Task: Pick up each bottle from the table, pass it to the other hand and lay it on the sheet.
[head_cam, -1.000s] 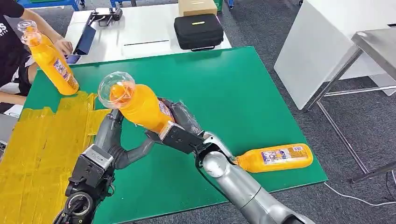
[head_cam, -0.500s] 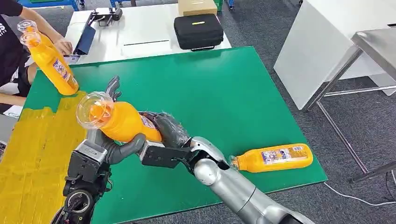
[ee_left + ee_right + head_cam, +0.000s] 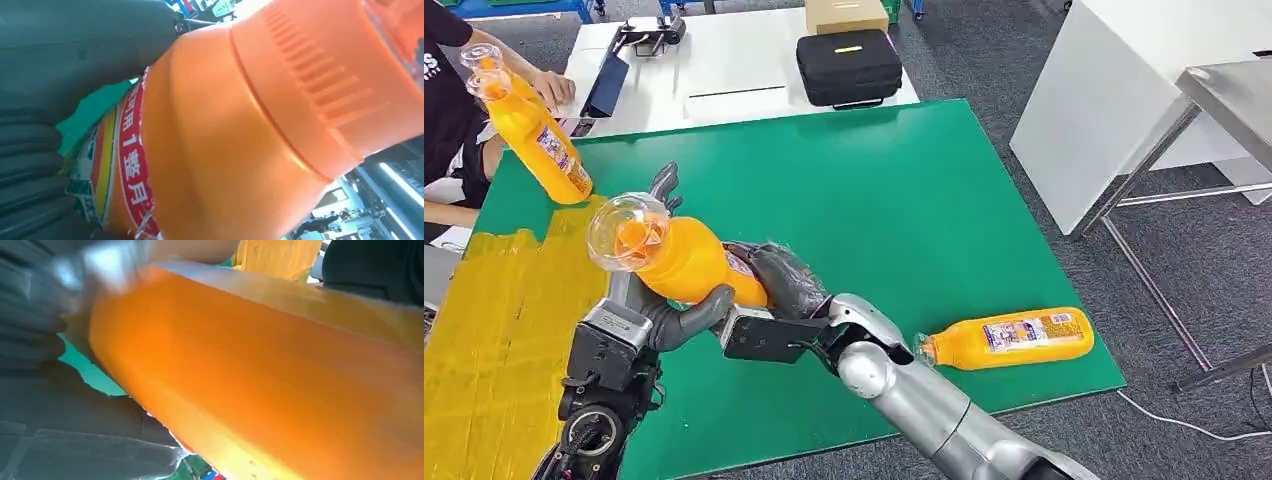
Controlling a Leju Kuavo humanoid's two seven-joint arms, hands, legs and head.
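bright, even overhead light in the head view; both wrist views close and blurred.

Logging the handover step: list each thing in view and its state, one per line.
Held orange bottle: capped, tilted, gripped by both hands above the table.
Left hand: thumb under the bottle.
Right hand: wrapped around the bottle's base.
Second orange bottle: lying on the green table.
Third and fourth orange bottles: standing, at the yellow sheet.
Black case: closed.

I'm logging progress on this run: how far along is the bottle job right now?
Done: no bottle lies flat on the yellow sheet yet; two stand at its far edge, by a person. In hand: the raised bottle is mid-handover, right robot hand and left robot hand both on it. Left: the lying bottle.
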